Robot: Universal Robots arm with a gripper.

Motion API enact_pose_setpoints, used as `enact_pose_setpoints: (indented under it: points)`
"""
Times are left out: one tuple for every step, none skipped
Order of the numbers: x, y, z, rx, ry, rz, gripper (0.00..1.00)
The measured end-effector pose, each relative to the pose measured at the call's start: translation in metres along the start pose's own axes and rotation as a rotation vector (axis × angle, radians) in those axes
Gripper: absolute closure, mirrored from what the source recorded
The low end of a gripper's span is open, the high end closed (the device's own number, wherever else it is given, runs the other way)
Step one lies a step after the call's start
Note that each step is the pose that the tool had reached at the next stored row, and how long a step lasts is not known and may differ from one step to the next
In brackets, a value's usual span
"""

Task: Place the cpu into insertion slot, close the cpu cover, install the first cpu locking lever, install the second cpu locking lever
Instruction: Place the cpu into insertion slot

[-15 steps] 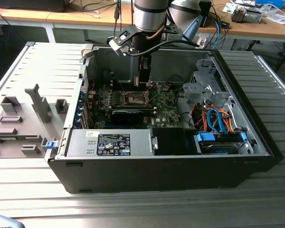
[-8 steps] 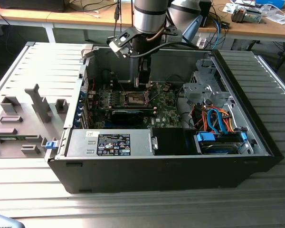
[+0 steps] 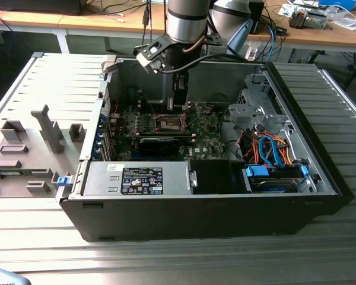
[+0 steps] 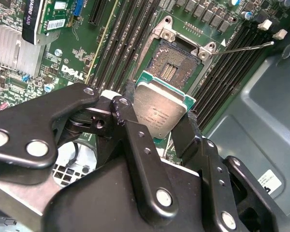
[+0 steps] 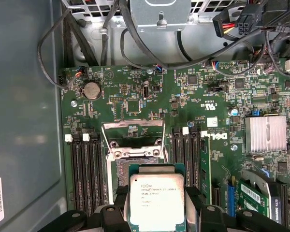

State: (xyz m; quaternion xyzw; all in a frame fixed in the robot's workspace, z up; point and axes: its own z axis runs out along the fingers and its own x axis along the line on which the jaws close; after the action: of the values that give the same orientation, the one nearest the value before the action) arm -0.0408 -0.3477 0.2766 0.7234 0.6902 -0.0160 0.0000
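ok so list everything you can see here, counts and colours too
computer case: one, black, lying open
motherboard: one, green, inside the case
insertion slot: one, dark centre with silvery rim, empty
cpu cover: one, silvery, standing open
cpu: one, silvery-grey, near the slot
heatsink: one, silvery, on the board
cables: several, orange and blue, exterior view's right
gripper: one, black, jaws shut on the cpu
arm: one, silver-grey, over the case

I work in an electronics lab: wooden benches (image 3: 338, 38) littered with cables (image 3: 115, 8) along the exterior view's top, and an opened computer case (image 3: 196, 219) on a ribbed metal table (image 3: 166, 261).
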Motion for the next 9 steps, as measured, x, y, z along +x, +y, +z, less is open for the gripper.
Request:
enact_pose_setpoints:
  points:
    - [0.0000,0.0000,0.0002,0.0000,0.0000,0.000,0.45]
    - [0.0000,0.0000,0.0004,0.0000,0.0000,0.000,0.45]
    - [0.0000,0.0000,0.0007,0.0000,0.0000,0.000,0.45]
    - [0.0000,0.0000,0.0010,-0.0001,0.0000,0.000,0.45]
    - [0.0000,0.0000,0.0013,0.0000,0.0000,0.000,0.45]
    - [0.0000,0.0000,0.0017,-0.0001,0.0000,0.000,0.45]
    - [0.0000,0.0000,0.0020,0.0000,0.0000,0.000,0.45]
    - [0.0000,0.0001,0.0023,0.0000,-0.0001,0.000,0.45]
    - [0.0001,0.0001,0.0027,0.0000,0.0000,0.000,0.45]
